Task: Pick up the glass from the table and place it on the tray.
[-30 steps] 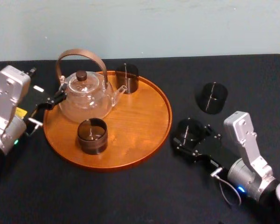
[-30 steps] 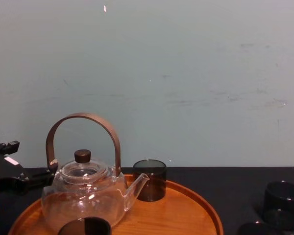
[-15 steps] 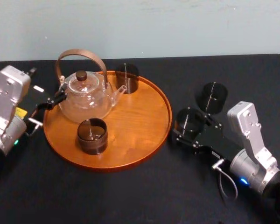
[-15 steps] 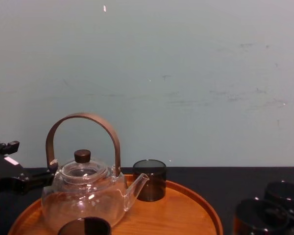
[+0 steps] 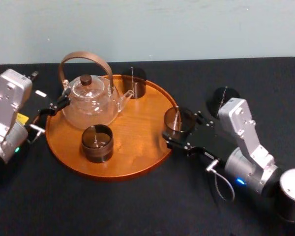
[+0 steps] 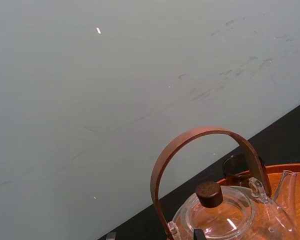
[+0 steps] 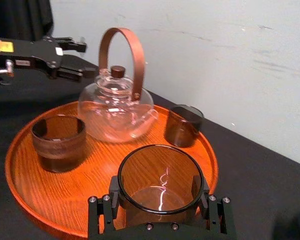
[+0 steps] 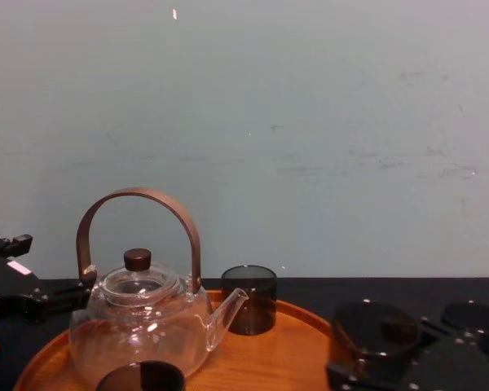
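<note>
- Right gripper: claw pinching smoked glass, one finger on each side of its body.
- Held glass: upright, at right rim of tray; contact with tray surface cannot be told.
- Tray: on table, left of centre.
- On tray: glass teapot at back left; dark glass at front; second dark glass at back rim.
- Spare glass: on table, right of tray, partly behind right arm.
- Left gripper: idle, claw spread, at tray's left edge beside teapot.

Soft even indoor light, sheen on the tray, glints on the teapot, faint shadows
</note>
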You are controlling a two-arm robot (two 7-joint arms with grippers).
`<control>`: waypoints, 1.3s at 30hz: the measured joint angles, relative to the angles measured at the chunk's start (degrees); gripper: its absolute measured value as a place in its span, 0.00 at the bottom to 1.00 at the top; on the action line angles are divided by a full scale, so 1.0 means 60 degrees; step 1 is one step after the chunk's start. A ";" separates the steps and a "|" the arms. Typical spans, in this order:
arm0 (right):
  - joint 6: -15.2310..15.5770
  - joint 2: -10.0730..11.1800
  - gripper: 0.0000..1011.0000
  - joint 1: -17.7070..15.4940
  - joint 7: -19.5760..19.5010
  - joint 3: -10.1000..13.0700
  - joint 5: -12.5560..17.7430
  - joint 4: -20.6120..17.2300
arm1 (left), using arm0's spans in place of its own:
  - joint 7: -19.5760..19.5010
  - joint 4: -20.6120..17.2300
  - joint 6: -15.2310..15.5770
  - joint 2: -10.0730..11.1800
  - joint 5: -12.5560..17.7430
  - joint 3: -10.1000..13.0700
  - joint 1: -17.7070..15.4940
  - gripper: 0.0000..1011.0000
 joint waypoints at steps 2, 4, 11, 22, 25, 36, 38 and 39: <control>-0.0016 -0.0063 0.90 0.0158 0.0063 -0.0155 -0.0033 0.0106 | 0.0000 0.0000 0.0000 0.0000 0.0000 0.0000 0.0000 0.99; -0.0040 -0.0123 0.90 0.0310 0.0114 -0.0295 -0.0056 0.0226 | 0.0000 0.0000 0.0000 0.0000 0.0000 0.0000 -0.0001 0.99; -0.0169 -0.0321 0.90 0.0768 0.0269 -0.0658 -0.0102 0.0698 | 0.0000 0.0000 0.0000 0.0000 -0.0001 0.0000 -0.0001 0.99; -0.0378 -0.0587 0.90 0.1306 0.0496 -0.1067 -0.0072 0.1471 | 0.0000 0.0000 0.0000 0.0000 0.0000 0.0000 0.0000 0.99; -0.0453 -0.0653 0.90 0.1430 0.0553 -0.1162 -0.0051 0.1694 | -0.0001 0.0000 0.0000 0.0000 0.0000 0.0000 0.0000 0.99; -0.0645 -0.0837 0.90 0.1778 0.0733 -0.1447 0.0018 0.2319 | 0.0000 0.0000 0.0000 0.0000 0.0000 0.0000 -0.0001 0.99; -0.0646 -0.0850 0.90 0.1805 0.0750 -0.1482 0.0032 0.2379 | 0.0000 0.0000 0.0000 0.0000 0.0000 0.0000 -0.0001 0.99; -0.0645 -0.0853 0.90 0.1810 0.0755 -0.1493 0.0043 0.2398 | 0.0000 0.0000 0.0000 0.0000 0.0000 0.0000 -0.0001 0.99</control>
